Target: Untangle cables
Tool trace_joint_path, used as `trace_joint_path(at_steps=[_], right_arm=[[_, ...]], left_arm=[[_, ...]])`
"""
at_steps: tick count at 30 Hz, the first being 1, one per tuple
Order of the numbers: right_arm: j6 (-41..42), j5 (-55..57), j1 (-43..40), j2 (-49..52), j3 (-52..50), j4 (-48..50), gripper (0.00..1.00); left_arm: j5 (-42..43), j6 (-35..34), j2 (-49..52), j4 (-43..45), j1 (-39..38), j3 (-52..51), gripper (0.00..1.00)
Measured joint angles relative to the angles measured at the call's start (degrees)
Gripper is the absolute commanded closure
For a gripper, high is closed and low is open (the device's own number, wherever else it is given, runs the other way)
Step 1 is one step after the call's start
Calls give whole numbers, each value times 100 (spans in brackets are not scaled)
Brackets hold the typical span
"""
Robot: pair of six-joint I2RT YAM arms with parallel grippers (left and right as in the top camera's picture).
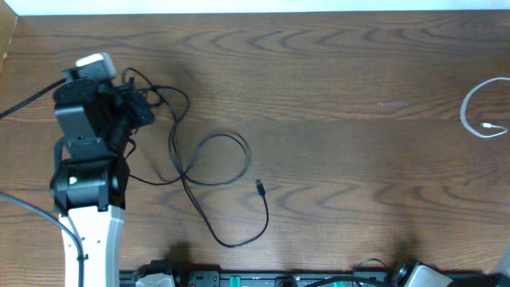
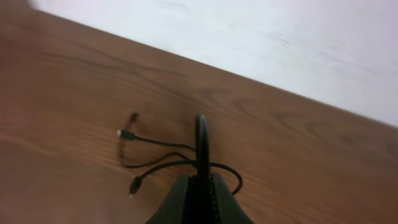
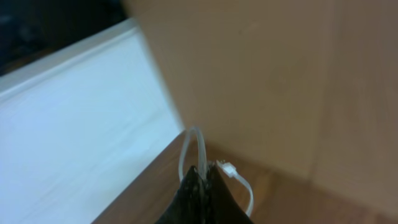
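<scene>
Left gripper (image 1: 137,108) sits at the table's (image 1: 358,64) left side, fingers closed on the black cables (image 1: 217,136), which bunch in a tangle at its tips. The left wrist view shows two plug ends (image 2: 123,133) lying just beside the closed fingers. One large loop runs rightward to a loose plug (image 1: 260,186) near mid-table. At the far right edge lies a white cable (image 1: 465,112). Right gripper (image 3: 200,171), outside the overhead view, has fingers pressed together around that cable's loop
</scene>
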Motion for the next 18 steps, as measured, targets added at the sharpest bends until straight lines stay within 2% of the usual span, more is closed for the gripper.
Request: trace_joint_path(at_steps=[6,10,18], right_arm=[[-251,20,-1051,522,2,422,99],[-256,-608,-1620,981,2,393,99],[201,-1906,-1969,2039,2,-76,99]], left_arm=[[531,402,111,0,-503,0,92],[660,608,111,17,-986,0,93],[717,713,111,116,-1644,0,93]])
